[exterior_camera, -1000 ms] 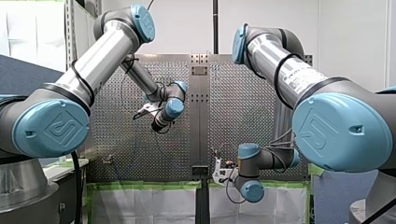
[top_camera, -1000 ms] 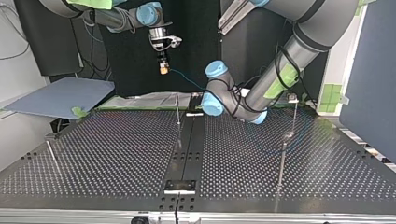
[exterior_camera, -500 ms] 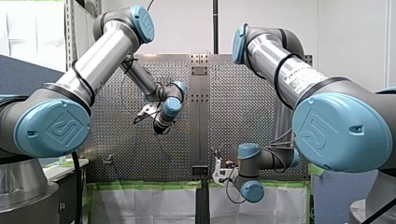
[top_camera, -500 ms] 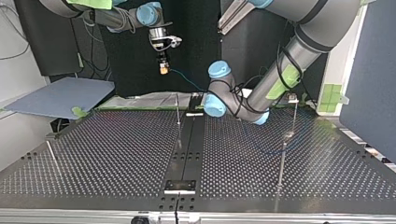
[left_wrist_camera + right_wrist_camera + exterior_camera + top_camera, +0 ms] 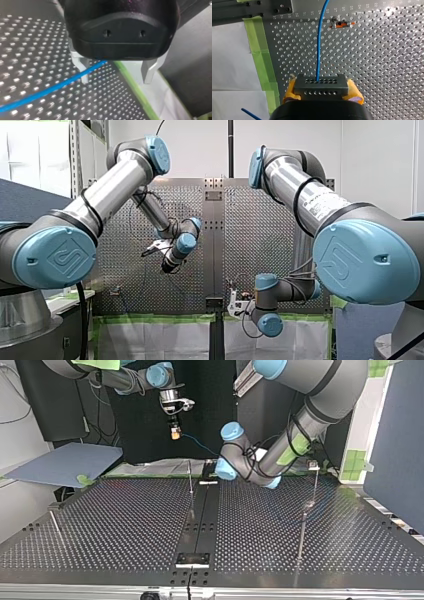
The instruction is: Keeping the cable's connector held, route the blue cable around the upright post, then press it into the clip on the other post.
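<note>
Left end effector (image 5: 115, 78), fingers spread and holding nothing, hangs over the tabletop (image 5: 25, 37) with the blue cable (image 5: 50, 88) slanting past one finger, off-centre in the gap, while the right end effector (image 5: 322, 92) pinches the connector (image 5: 321, 81), cable running straight ahead.

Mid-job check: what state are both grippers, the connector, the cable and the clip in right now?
Right gripper: shut on the connector, a yellow pad on each side.
Connector: held, cable leaving its front.
Left gripper: open, clamping nothing; the cable passes one finger.
Blue cable: runs straight ahead from the connector.
Orange clip: empty, cable beside it.
</note>
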